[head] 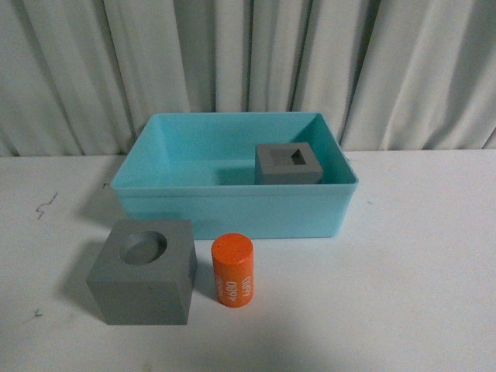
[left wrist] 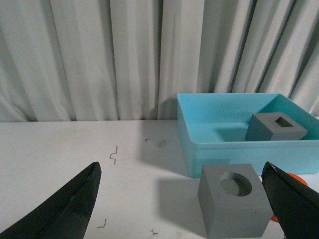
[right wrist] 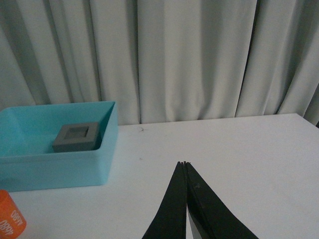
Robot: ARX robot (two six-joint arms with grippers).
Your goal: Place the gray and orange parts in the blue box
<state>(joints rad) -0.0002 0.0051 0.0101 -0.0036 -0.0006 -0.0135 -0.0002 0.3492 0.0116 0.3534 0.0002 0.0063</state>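
The blue box (head: pixel 232 209) stands at the back middle of the white table. A gray cube with a square recess (head: pixel 288 163) lies inside it at its right end; it also shows in the left wrist view (left wrist: pixel 275 128) and the right wrist view (right wrist: pixel 77 137). A gray cube with a round recess (head: pixel 144 270) sits on the table in front of the box's left part. The orange cylinder with white digits (head: pixel 234 270) stands just right of it. Neither gripper shows in the front view. My left gripper (left wrist: pixel 182 167) is open, with the round-recess cube (left wrist: pixel 235 204) beyond and below its fingertips, untouched. My right gripper (right wrist: pixel 184 163) is shut and empty, right of the box.
A pale pleated curtain (head: pixel 248 62) hangs behind the table. Small dark marks (left wrist: pixel 113 154) dot the table left of the box. The blue box (right wrist: pixel 55 164) and the orange cylinder (right wrist: pixel 10 216) lie to one side in the right wrist view.
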